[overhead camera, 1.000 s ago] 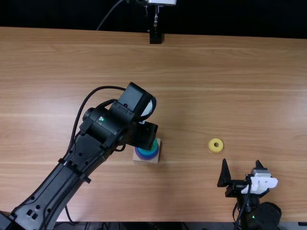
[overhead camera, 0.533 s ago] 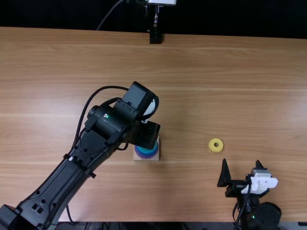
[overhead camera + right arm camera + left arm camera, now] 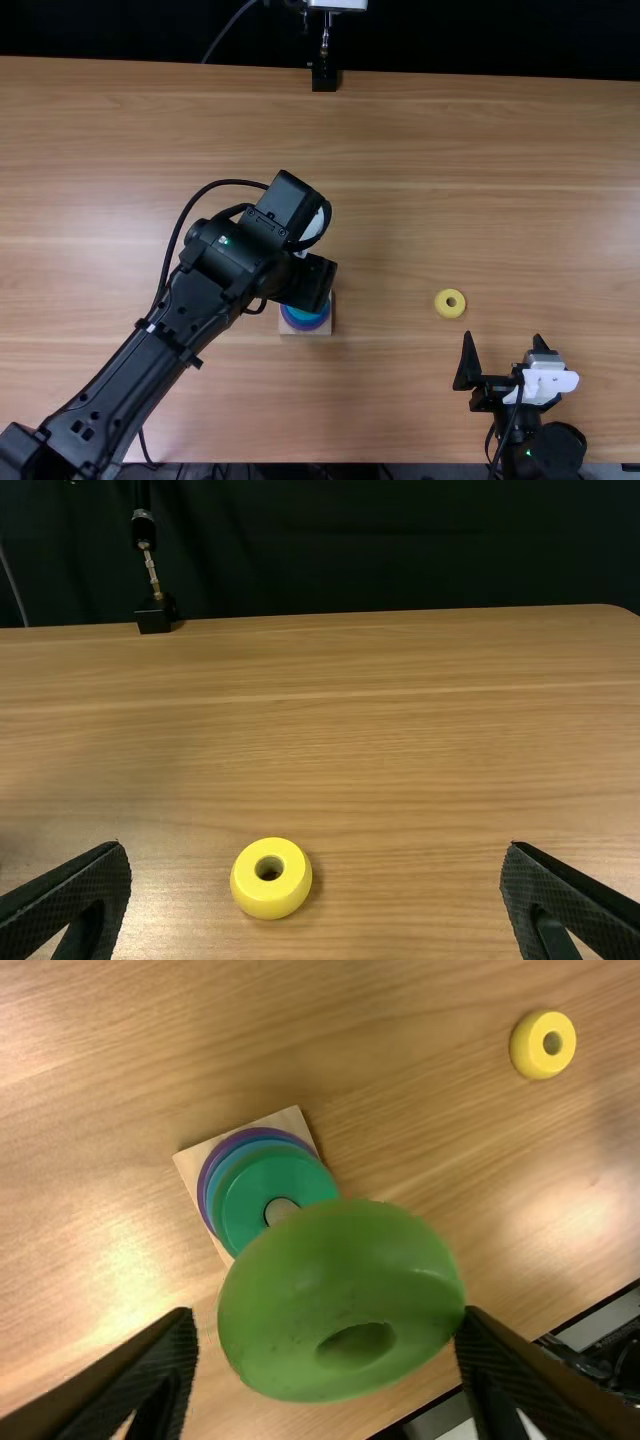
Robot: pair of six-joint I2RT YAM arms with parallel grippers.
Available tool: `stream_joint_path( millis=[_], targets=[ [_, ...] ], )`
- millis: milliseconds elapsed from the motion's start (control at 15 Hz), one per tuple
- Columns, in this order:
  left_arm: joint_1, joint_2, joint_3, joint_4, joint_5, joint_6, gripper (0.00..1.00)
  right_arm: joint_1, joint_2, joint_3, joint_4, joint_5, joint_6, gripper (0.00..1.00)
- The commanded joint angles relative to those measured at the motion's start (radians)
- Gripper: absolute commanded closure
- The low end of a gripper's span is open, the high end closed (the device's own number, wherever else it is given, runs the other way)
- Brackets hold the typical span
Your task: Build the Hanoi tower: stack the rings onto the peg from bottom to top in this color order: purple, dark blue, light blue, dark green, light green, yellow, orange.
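Rings [image 3: 203,1188] up to dark green [image 3: 243,1205] are stacked. Light green [image 3: 330,1260] is between the left gripper's opening fingers; yellow [image 3: 530,1048] and orange are needed. The right gripper [image 3: 316,850] is spread wide.

wooden table [image 3: 480,180], yellow ring [image 3: 270,895], square base [image 3: 191,1162]

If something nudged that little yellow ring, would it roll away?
Probably not: the yellow ring lies flat on the table, hole facing up, so it would likely slide. Its smooth, rounded side might slip from a careless grip.
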Motion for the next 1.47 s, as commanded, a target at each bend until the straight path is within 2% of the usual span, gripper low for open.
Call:
stream_joint_path(
  millis=[0,200,533,733,800,867,933,1000,1400],
  targets=[
    [0.000,0.023,0.030,-0.002,-0.003,0.003,0.00,-0.012,-0.013,-0.061,-0.066,0.000,-0.003,0.00],
    [0.002,0.020,0.039,-0.004,-0.001,0.001,0.00,-0.012,-0.013,-0.060,-0.066,0.000,-0.003,0.00],
    [0.010,0.007,0.163,-0.022,-0.001,-0.001,0.00,-0.012,-0.013,-0.060,-0.066,0.000,-0.003,0.00],
    [0.014,-0.025,0.165,-0.102,-0.001,-0.003,0.02,-0.012,-0.013,-0.061,-0.066,0.000,-0.003,0.00],
    [0.016,-0.036,0.165,-0.129,-0.009,-0.001,0.24,-0.012,-0.013,-0.061,-0.066,0.000,-0.003,0.00],
    [0.016,-0.045,0.162,-0.135,-0.011,0.003,0.56,-0.012,-0.013,-0.061,-0.066,0.000,-0.003,0.00],
    [0.017,-0.060,0.160,-0.133,-0.011,0.001,0.83,-0.012,-0.013,-0.061,-0.066,0.000,-0.003,0.00],
    [0.019,-0.073,0.157,-0.129,-0.011,0.001,0.98,-0.012,-0.013,-0.060,-0.066,0.000,-0.003,0.00],
    [0.017,-0.088,0.117,-0.109,-0.018,-0.001,1.00,-0.012,-0.013,-0.061,-0.066,0.000,-0.003,0.00]
  ],
)
